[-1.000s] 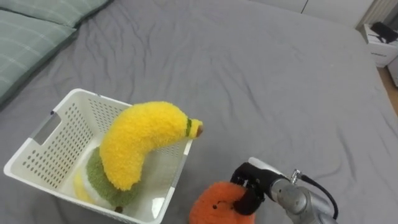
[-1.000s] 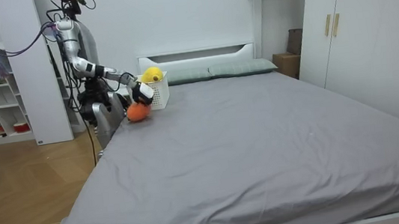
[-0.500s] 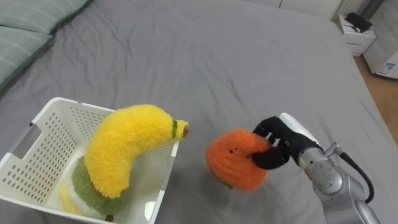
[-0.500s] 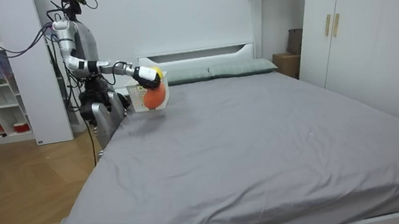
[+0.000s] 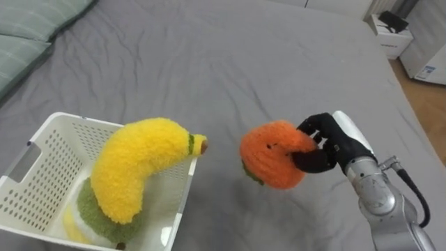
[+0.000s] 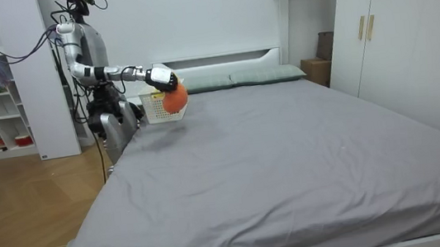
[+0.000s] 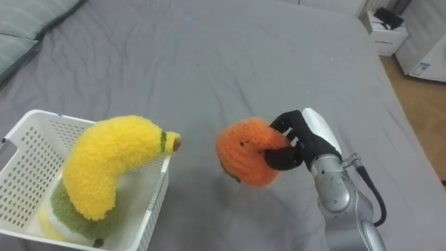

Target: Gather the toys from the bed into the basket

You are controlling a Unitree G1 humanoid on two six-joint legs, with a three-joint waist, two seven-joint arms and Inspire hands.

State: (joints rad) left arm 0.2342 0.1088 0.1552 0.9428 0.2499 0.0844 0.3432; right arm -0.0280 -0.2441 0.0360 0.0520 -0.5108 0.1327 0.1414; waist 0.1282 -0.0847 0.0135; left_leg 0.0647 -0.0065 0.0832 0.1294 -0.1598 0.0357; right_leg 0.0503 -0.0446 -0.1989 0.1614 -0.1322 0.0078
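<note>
The right hand (image 5: 336, 144) has its fingers curled round the orange plush toy (image 5: 272, 155), holding it in the air over the grey bed (image 5: 230, 56), just right of the white basket (image 5: 52, 164). The yellow banana plush (image 5: 129, 167) bulges above the basket's rim; released too early or onto that hump, the orange toy would likely roll off onto the bed

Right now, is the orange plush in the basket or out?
Out: the right hand holds the orange plush above the bed, beside the basket.
</note>
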